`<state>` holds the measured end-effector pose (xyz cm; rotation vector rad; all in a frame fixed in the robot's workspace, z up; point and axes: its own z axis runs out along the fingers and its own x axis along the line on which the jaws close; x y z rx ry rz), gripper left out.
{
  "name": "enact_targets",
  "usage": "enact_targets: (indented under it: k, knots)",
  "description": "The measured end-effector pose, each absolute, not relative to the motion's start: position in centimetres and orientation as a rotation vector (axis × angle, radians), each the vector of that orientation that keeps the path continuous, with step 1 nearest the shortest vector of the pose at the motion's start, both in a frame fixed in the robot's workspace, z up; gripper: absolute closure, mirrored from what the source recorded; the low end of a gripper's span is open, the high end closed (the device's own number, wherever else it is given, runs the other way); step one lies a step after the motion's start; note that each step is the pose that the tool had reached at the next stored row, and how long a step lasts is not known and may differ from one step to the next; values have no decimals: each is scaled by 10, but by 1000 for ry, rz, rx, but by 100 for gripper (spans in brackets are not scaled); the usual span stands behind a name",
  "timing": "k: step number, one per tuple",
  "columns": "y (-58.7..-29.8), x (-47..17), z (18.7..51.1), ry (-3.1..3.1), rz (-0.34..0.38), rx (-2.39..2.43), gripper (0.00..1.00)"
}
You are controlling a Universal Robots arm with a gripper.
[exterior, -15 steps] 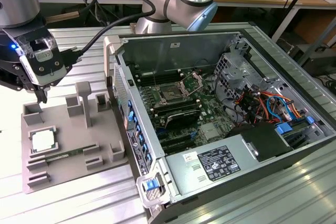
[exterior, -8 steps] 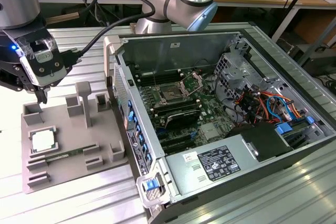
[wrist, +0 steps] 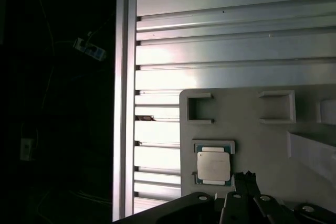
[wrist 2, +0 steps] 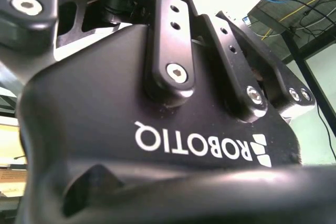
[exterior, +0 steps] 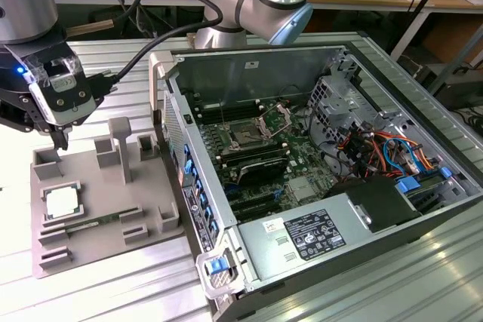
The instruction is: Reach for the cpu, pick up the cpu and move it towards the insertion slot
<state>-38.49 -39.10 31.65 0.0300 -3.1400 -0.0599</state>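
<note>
The cpu (exterior: 62,203) is a small square chip with a pale metal top, lying flat in a recess midway along the left edge of a grey fixture plate (exterior: 106,186). My gripper (exterior: 60,143) hangs above the plate's far left corner, a little behind the cpu and apart from it, shut with nothing in it. In the first wrist view the cpu (wrist: 213,166) lies just beside my gripper (wrist: 244,178). The insertion slot (exterior: 246,136) sits on the motherboard inside the open computer case, with its silver bracket (exterior: 276,118) raised.
The fixture plate carries upright grey posts (exterior: 121,147) and a memory stick (exterior: 90,222). The case wall (exterior: 177,148) stands between the plate and the motherboard. A drive cage and cables (exterior: 370,148) are at the exterior view's right. A ribbed metal table (wrist: 231,30) lies below.
</note>
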Motion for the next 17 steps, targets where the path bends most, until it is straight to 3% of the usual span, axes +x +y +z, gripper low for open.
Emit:
enact_targets:
  k: [17]
  knots:
    - [-391, -385, 313, -3140, -60, 30, 89]
